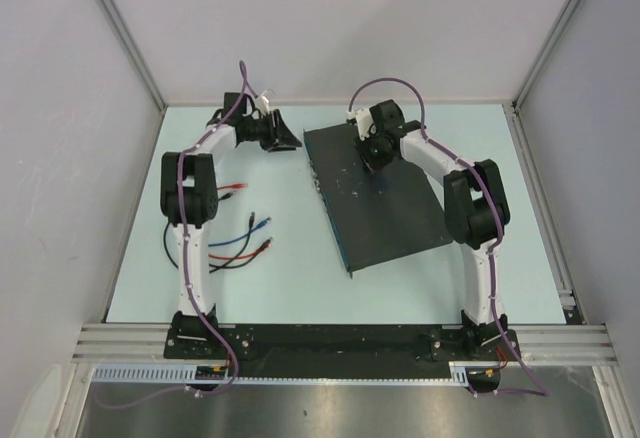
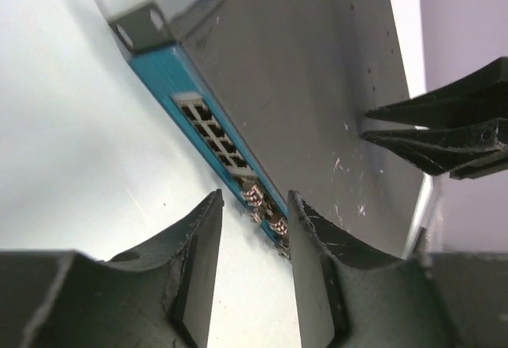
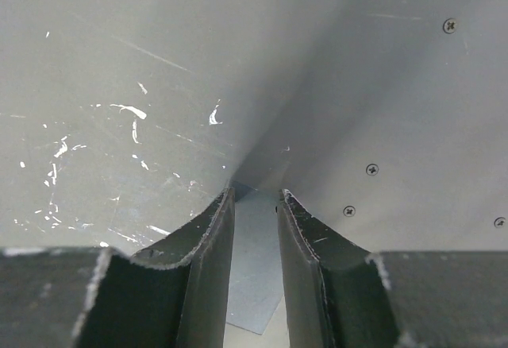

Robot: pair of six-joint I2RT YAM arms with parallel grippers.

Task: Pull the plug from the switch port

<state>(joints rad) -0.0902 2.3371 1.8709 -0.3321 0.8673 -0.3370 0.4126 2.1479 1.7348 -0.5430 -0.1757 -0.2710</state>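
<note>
The switch (image 1: 385,198), a flat black box with a scuffed top, lies slanted on the table right of centre. Its blue edge with a row of sockets (image 2: 210,129) faces left. I cannot make out a plug in any socket; red-and-white striped bits show in the sockets (image 2: 255,195) nearest my left fingers. My left gripper (image 1: 284,140) (image 2: 254,203) hovers off the switch's far left corner, open, with nothing held between its fingers. My right gripper (image 1: 372,153) (image 3: 255,197) points down at the switch's far top (image 3: 143,86), open by a narrow gap and holding nothing.
Several loose cables (image 1: 240,243), red, blue and black with plugs on their ends, lie on the pale table (image 1: 290,278) beside the left arm. A metal mounting ear (image 2: 141,29) sticks out at the switch's end. Grey walls enclose the table on three sides.
</note>
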